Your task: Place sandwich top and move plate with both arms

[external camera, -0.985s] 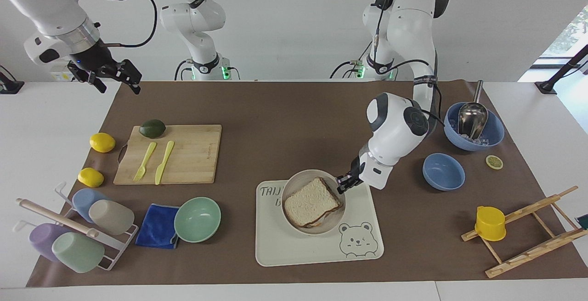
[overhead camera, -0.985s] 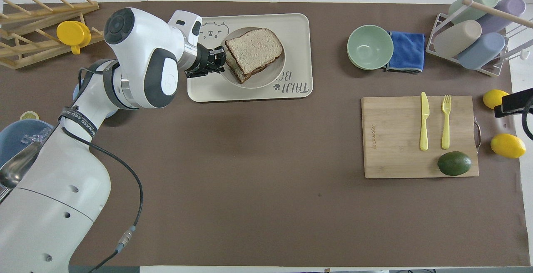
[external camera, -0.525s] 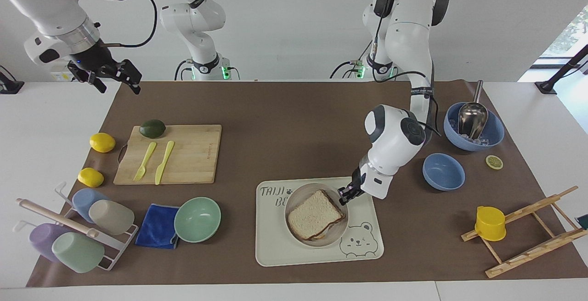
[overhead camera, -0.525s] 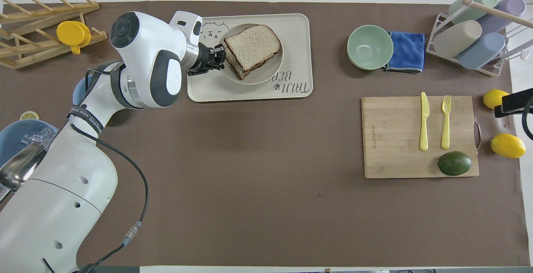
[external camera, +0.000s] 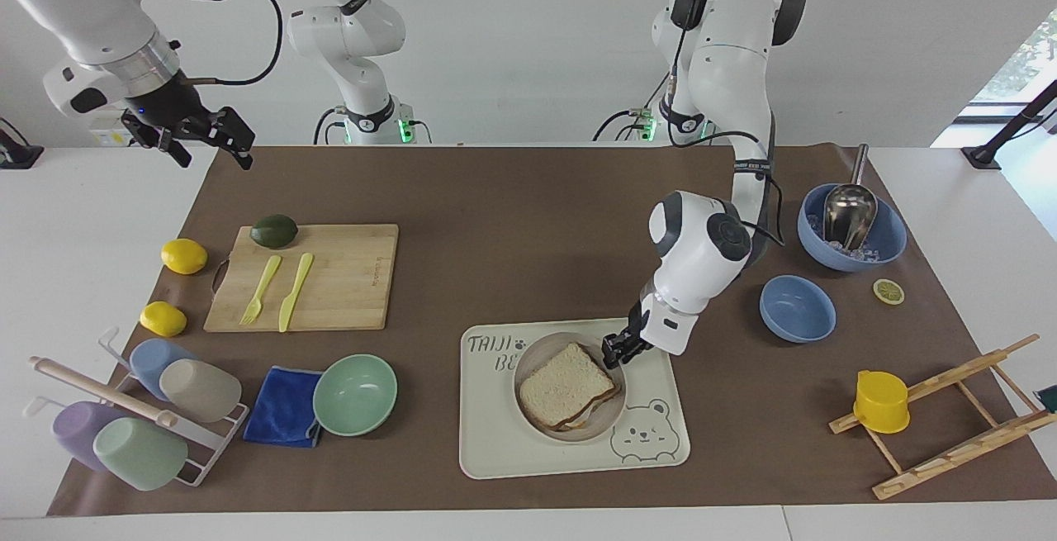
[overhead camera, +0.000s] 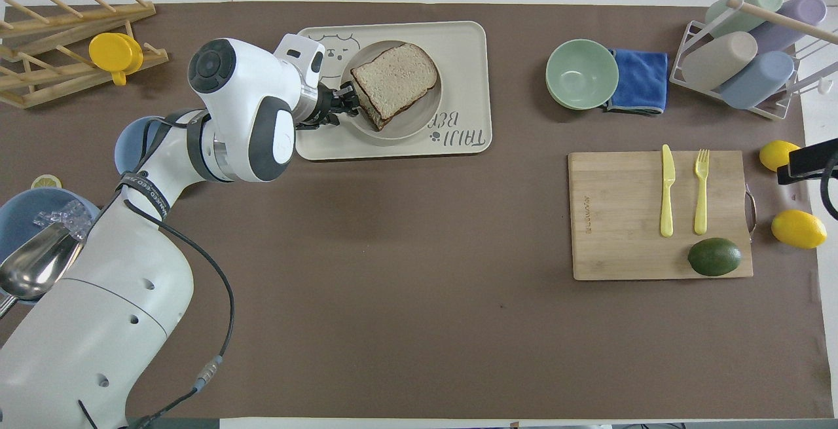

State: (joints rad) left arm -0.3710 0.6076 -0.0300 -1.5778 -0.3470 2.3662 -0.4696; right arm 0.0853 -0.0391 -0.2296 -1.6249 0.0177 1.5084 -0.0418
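The plate [external camera: 570, 425] is on the tray [external camera: 495, 450]; left gripper [external camera: 615, 351] at its rim, jaws' state unclear.

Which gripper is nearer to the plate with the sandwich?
The left. The left gripper is right at the rim of the plate on the tray. The right gripper hangs over the table's edge at the right arm's end, waiting.

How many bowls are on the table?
3. A mint green bowl beside the blue cloth; a small empty blue bowl and a larger blue bowl holding a metal scoop, both toward the left arm's end.
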